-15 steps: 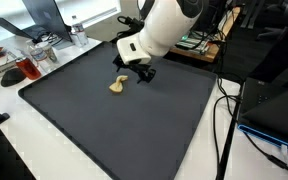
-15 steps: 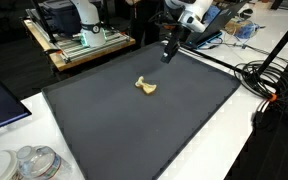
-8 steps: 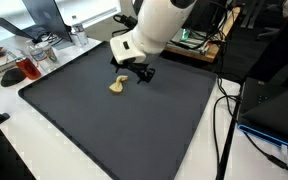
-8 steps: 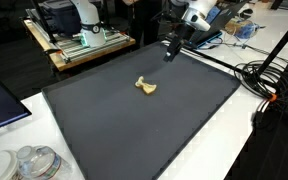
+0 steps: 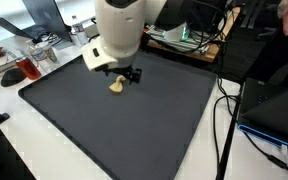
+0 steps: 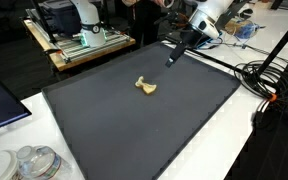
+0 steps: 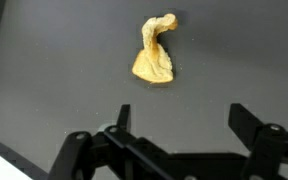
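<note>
Scrap (image 7: 155,50) of tan, crumpled material, twisted to a narrow neck at one end, lying flat on a dark grey mat (image 5: 154,130), off the mat's middle toward the corner over which the arm comes in, well clear of every edge.

Gripper (image 7: 180,115) spread wide and holding nothing, black fingers (image 7: 122,112) standing apart along the lower rim of the wrist view, scrap out ahead of them and untouched. In an exterior view, gripper (image 6: 171,60) slanted, up off the mat near its far edge, apart from the scrap (image 6: 146,87). In an exterior view, gripper (image 5: 130,74) pictured just beside the scrap (image 5: 116,85), white arm (image 5: 119,35) bulking above both.

Against half a second back: arm shifted slightly, white body still near and above the scrap; gripper tipped from hanging straight down to a slant; jaws as wide as before; scrap unmoved.

Around the mat: black cables (image 5: 224,110) off one side edge, clear plastic tubs (image 6: 29,162) by a near corner, wooden cart (image 6: 84,50) with equipment beyond the far edge. Labels there too small to read.
</note>
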Robot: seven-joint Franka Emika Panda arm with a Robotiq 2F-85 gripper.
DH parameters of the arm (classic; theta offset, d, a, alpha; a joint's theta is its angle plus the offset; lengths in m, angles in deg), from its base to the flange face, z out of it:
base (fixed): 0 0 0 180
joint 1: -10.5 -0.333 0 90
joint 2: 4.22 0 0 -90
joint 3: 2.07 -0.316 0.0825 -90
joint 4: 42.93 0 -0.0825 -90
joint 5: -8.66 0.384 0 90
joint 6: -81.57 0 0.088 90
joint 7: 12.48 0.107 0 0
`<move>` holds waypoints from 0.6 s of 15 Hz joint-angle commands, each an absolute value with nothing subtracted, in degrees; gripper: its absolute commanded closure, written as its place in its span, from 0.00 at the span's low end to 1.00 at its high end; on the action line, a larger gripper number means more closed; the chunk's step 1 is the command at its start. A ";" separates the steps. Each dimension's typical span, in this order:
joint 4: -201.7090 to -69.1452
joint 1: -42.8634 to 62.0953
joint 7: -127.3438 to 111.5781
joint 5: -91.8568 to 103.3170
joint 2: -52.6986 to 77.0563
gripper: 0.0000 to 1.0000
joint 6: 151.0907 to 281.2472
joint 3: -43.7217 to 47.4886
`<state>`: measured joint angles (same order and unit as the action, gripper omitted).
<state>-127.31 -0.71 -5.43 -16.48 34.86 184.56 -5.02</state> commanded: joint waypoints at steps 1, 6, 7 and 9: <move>-116.48 2.56 -14.25 -9.88 40.84 0.00 179.44 -5.02; -107.43 8.12 -23.41 -2.78 45.81 0.00 174.38 -5.33; -106.04 9.21 -24.90 -1.58 46.67 0.00 173.72 -5.36; -103.79 11.26 -27.76 0.78 48.04 0.00 173.01 -5.64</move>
<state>-110.28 8.57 -23.00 -3.39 44.35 176.30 -4.87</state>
